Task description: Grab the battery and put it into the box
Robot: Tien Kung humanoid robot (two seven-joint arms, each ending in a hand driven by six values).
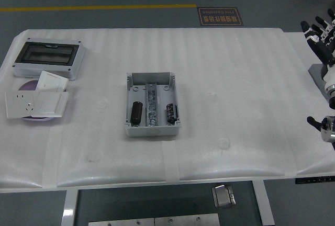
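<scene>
A grey open box (pixel 153 105) sits at the middle of the white table (pixel 235 79). A dark cylindrical battery (pixel 136 111) lies in its left compartment and a second one (pixel 171 112) lies in its right compartment. My right hand (pixel 323 32) is at the far right edge of the picture, above the table's right end, fingers spread and holding nothing. It is far from the box. My left arm is out of view.
A grey enclosure with a dark window (pixel 47 58) stands at the back left. White socket plates (pixel 36 100) lie over a purple disc (pixel 29 86) at the left edge. A grey block (pixel 317 71) sits on the table's right end.
</scene>
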